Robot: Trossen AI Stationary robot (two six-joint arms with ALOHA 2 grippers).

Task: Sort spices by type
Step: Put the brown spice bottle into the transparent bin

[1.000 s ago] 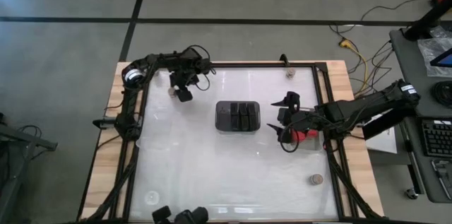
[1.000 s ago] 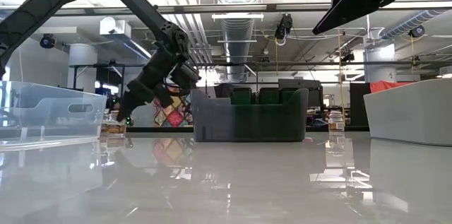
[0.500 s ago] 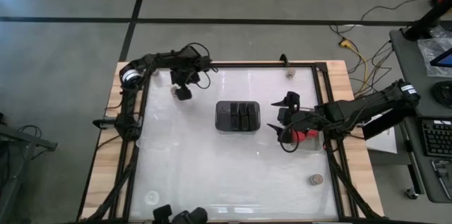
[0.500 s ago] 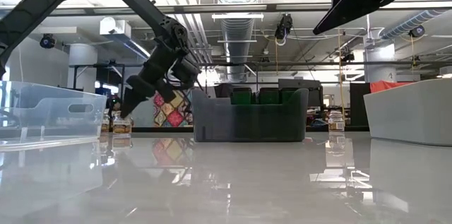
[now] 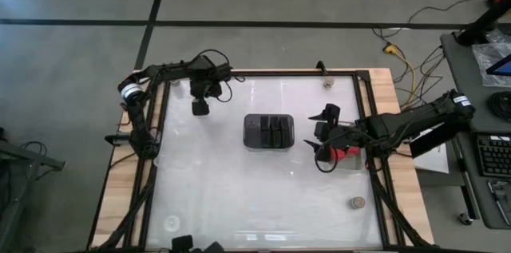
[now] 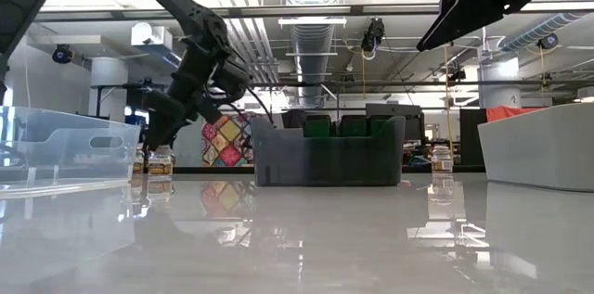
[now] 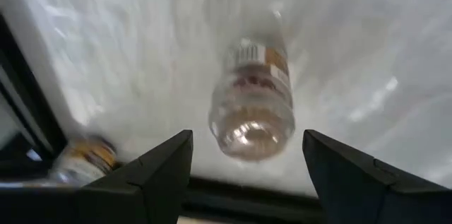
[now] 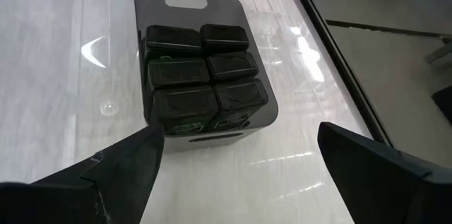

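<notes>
Overhead and table-level views of a glossy white table [image 5: 239, 181], taken with the dark tray [image 5: 270, 132] at its centre as the landmark. The dark tray holds six grey-black blocks [image 8: 205, 68] packed in two rows of three, leaving its left end empty; in the low view it stands upright on the table as a dark bin [image 6: 329, 159]. The left gripper [image 5: 200, 108] hangs above the table on the far-left side of the dark tray, near the table's far-left corner, its fingers [image 7: 152, 174] spread with nothing between them; directly below it, standing free on the surface, is a tan-topped clear jar [image 7: 252, 104], and a second jar [image 7: 83, 159] lies just beside the black frame rail [image 7: 28, 104] at the table's edge. In the low view the two jars [image 6: 154, 160] stand side by side left of the dark tray, beneath the left gripper. The right gripper [image 5: 323, 129] hovers just to the right of the dark tray, its fingers [image 8: 113, 174] wide apart and empty, pointing toward the tray. Bright red blocks [image 5: 342, 154] sit under the right arm, right of the tray. A further tan-topped jar [image 5: 357, 203] stands near the table's near-right corner, well apart from the tray, and another small jar [image 5: 328, 83] at the far edge.
</notes>
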